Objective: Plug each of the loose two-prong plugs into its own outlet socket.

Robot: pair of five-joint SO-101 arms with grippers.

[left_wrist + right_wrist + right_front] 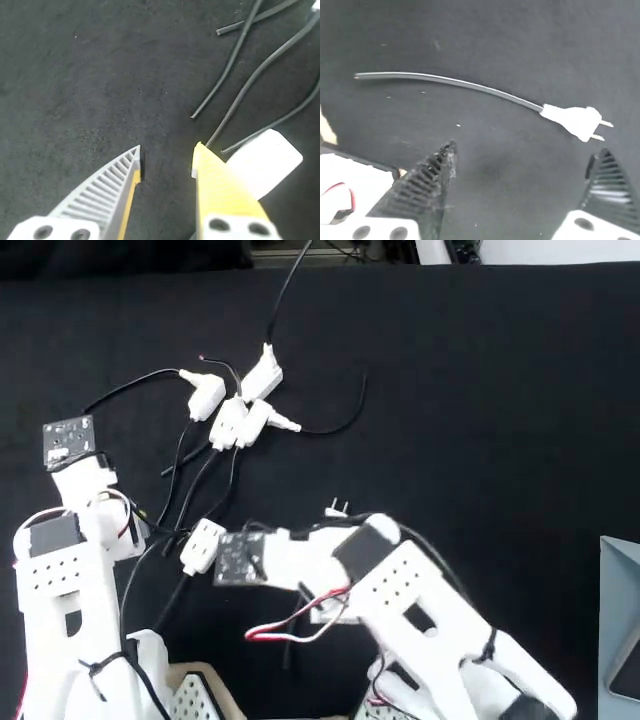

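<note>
Right gripper (527, 149) is spread wide and holds nothing, hovering over the black bench (485, 30). One loose two-prong plug (572, 120) lies flat just beyond its fingertips, prongs bare and not plugged in. Left gripper (168, 147) is also open and empty, with a white outlet socket (265, 162) just beside its yellow finger. Well beyond both grippers, a cluster of white plugs and sockets (240, 410) looks partly mated, so at least this one plug seems left to do.
</note>
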